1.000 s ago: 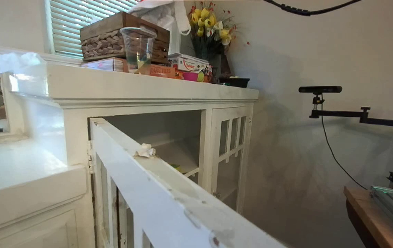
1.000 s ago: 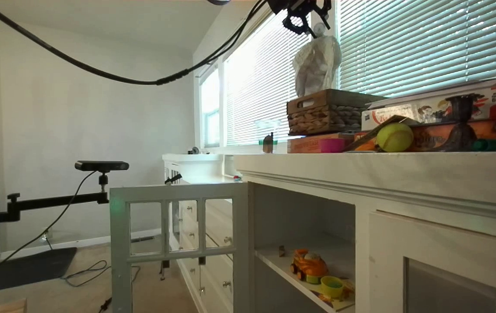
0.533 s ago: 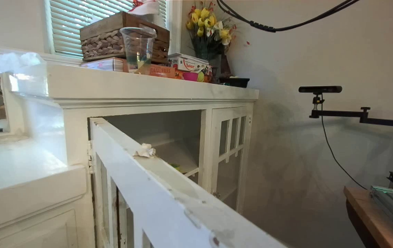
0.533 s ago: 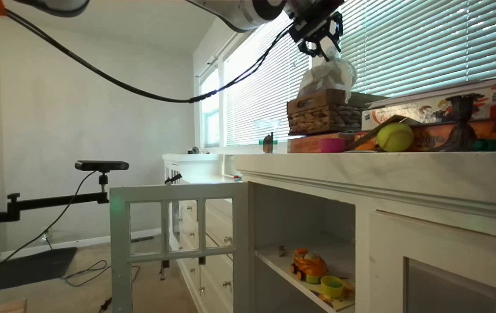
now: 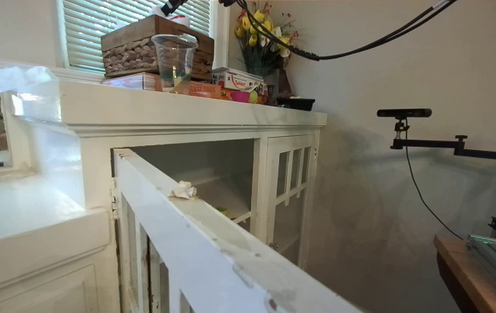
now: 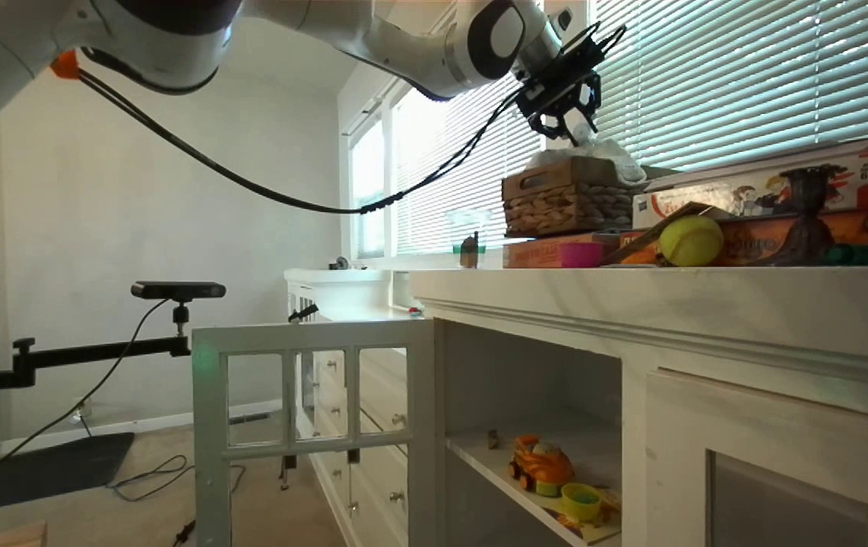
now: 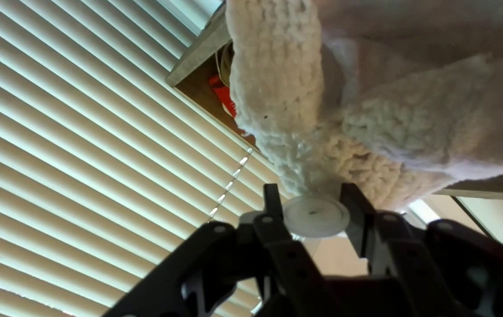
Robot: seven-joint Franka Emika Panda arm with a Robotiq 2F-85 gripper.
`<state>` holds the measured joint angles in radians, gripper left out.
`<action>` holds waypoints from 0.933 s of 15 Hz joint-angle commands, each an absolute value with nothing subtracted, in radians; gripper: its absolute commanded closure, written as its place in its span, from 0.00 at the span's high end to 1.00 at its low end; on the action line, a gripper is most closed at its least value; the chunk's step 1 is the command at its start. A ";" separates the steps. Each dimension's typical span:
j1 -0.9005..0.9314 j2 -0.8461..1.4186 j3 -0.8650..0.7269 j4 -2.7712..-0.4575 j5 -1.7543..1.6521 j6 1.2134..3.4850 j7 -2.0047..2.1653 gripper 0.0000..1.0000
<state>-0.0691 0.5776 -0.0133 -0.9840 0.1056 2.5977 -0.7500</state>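
In the wrist view my gripper (image 7: 314, 210) is closed on a round white button (image 7: 316, 216) at the top of a white knitted towel (image 7: 278, 66). The towel hangs below it in folds, with a bit of red at one side. In an exterior view the gripper (image 6: 584, 137) is just above the wood-and-wicker basket (image 6: 555, 199), and most of the towel (image 6: 622, 161) is down in or behind it. Another exterior view shows only a scrap of towel (image 5: 181, 19) over the rim of the basket (image 5: 130, 56). The basket's inside is mostly hidden.
A clear plastic cup (image 5: 175, 63), a flower vase (image 5: 261, 61), game boxes (image 6: 776, 178), a tennis ball (image 6: 692, 239) and a candle holder (image 6: 806, 213) stand near the basket. Window blinds (image 7: 79, 154) are close beside the gripper. Below, a cabinet door (image 6: 210, 425) stands ajar.
The gripper has come down with the towel, which hung above the basket and has now sunk and crumpled at its rim. More of the arm and its cable has entered view.
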 commanded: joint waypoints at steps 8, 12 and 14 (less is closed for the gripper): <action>-0.062 0.676 0.057 -0.799 0.122 2.417 -0.899 0.13; -0.066 0.684 0.075 -0.796 0.116 2.367 -0.950 0.13; -0.065 0.682 0.068 -0.801 0.109 2.340 -0.953 0.13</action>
<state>-0.0578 0.6522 0.0589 -0.8558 0.1088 2.3941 -0.9190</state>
